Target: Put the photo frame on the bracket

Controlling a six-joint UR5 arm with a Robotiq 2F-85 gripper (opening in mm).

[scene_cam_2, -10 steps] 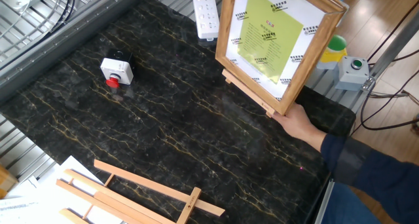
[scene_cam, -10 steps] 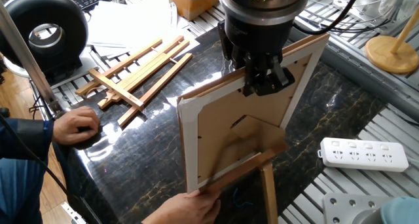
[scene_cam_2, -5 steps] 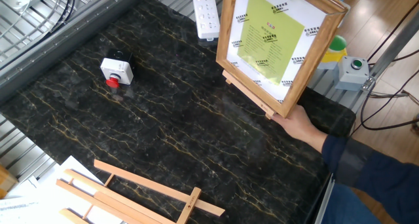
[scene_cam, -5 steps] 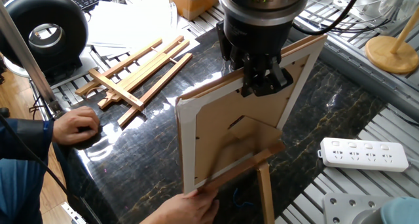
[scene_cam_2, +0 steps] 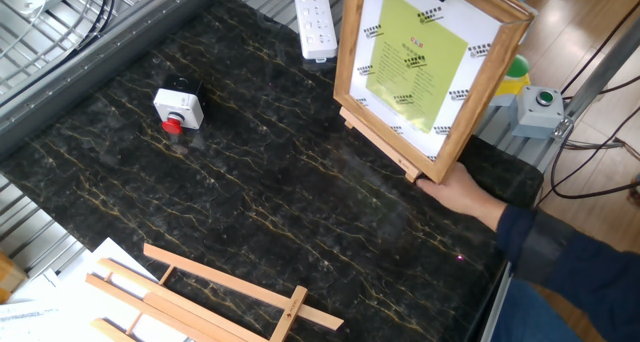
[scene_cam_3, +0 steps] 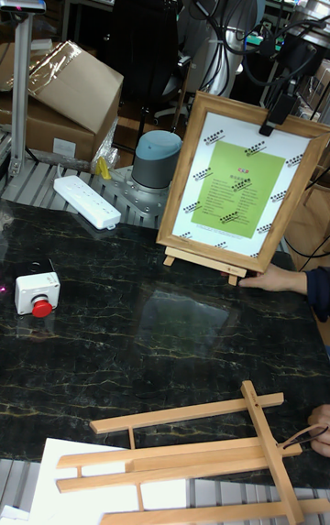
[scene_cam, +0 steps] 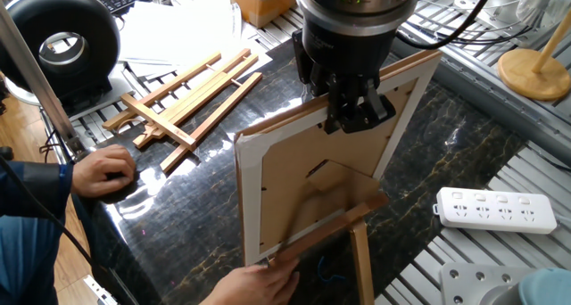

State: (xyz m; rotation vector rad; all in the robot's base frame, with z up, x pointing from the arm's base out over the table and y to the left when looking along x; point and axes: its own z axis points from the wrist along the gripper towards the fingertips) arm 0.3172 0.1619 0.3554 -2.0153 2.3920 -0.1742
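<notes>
Here, one fixed view: gripper (scene_cam: 357, 118) has its fingers pinched on the top edge of the photo frame (scene_cam: 312, 198), back side showing — white border, brown board, fold-out prop. The frame stands tilted, its lower edge on the crossbar of the bracket (scene_cam: 343, 229), whose long leg runs down toward the picture's bottom edge. A person's hand (scene_cam: 259, 283) touches the frame's lower corner; another hand (scene_cam: 103, 173) rests on the bench (scene_cam: 223, 118) near its left edge. The bigger easel (scene_cam: 183, 100) lies flat, well apart to the left. A power strip (scene_cam: 495, 209) lies off the bench's right edge.

Other fixed view: frame's front with a green sheet (scene_cam_2: 415, 62), sitting near the bench's far right corner, bracket ledge (scene_cam_2: 380, 147) under its lower edge. Wide dark bench surface is open between it and the red-button box (scene_cam_2: 178, 105).

Tall fixed view: the frame (scene_cam_3: 240, 186) upright, leaning back — bracket feet (scene_cam_3: 202, 262) on the bench, the easel (scene_cam_3: 183, 461) flat along the near edge.
</notes>
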